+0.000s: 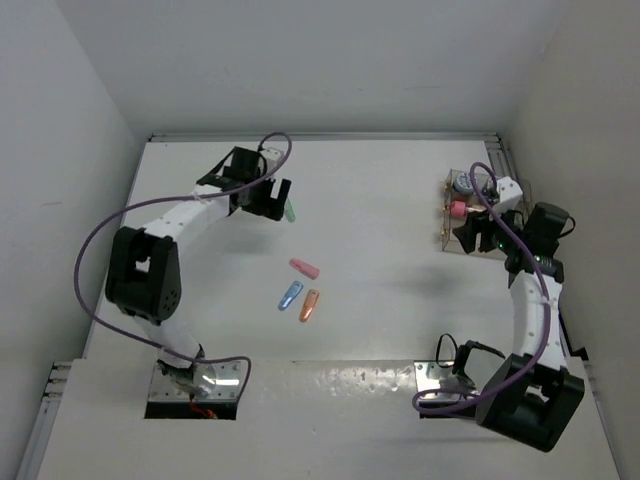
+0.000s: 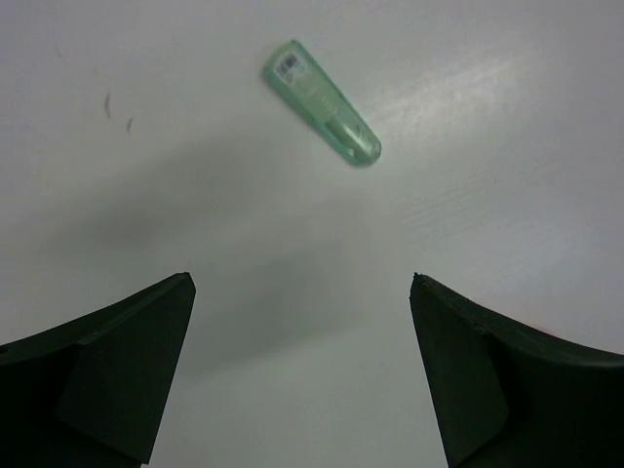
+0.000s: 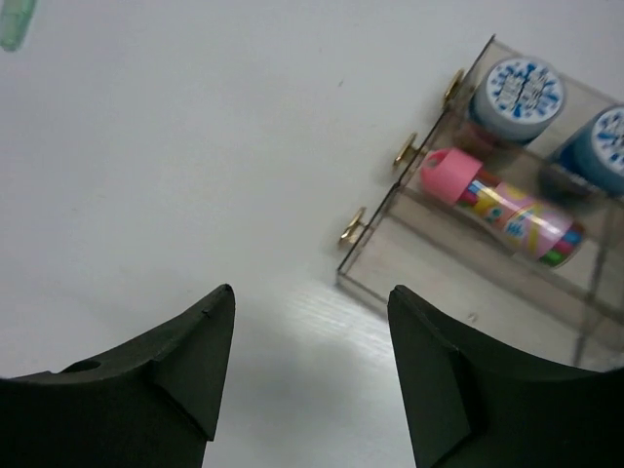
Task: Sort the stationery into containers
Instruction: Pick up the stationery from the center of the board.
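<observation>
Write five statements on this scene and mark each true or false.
The green capsule lies on the table ahead of the left gripper, unheld. True.
Both blue-and-white rolls sit in the clear box. True.
The pink-capped stick lies beside the box. False: it lies inside, in its own compartment.
The orange capsule is in the box. False: it lies on the table beside the blue capsule.
The right gripper holds a roll. False: its jaws stand open, empty.

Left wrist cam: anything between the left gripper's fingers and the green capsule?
Nothing. The left wrist view shows only bare table between the open left gripper and the green capsule.
</observation>
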Robot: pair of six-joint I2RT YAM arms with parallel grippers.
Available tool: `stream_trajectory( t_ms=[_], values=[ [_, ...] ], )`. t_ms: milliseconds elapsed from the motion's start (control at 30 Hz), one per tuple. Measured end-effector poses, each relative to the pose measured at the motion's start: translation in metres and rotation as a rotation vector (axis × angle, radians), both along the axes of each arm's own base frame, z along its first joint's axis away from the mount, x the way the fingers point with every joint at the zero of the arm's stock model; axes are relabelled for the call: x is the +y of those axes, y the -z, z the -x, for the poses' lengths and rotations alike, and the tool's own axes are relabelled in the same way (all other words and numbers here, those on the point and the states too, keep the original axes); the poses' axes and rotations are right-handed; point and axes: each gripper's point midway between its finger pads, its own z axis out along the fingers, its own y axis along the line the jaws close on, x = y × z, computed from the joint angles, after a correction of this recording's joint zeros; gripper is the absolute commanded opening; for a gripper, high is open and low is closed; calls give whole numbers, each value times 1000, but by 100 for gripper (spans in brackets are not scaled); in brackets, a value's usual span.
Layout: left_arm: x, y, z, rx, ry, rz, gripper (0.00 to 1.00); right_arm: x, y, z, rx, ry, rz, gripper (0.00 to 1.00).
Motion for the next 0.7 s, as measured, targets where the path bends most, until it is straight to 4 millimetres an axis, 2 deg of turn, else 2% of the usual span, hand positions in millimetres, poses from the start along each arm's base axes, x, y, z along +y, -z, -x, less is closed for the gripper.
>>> stream_trajectory(
  t_ms=[100, 200, 300, 500, 567, 667, 700],
  values=[
    [-18, 6, -27, -9, -86, -24, 100, 8, 7, 14, 53, 32, -71, 63],
    [-35, 18, -46, -12, -161, -29, 95, 12, 12, 21, 97, 59, -116, 63],
    [-43, 39, -54, 21, -224, -36, 86, 13, 16, 25, 131, 80, -144, 63],
    [-45, 77, -64, 84, -316, -63, 81, 13, 22, 29, 176, 108, -172, 63],
    [-45, 85, -64, 102, -333, -65, 80, 13, 24, 29, 188, 114, -184, 63],
    [-47, 91, -67, 116, -348, -61, 73, 14, 27, 29, 213, 123, -206, 62],
    [-47, 94, -67, 120, -352, -59, 68, 14, 28, 29, 225, 126, -216, 61]
  ],
)
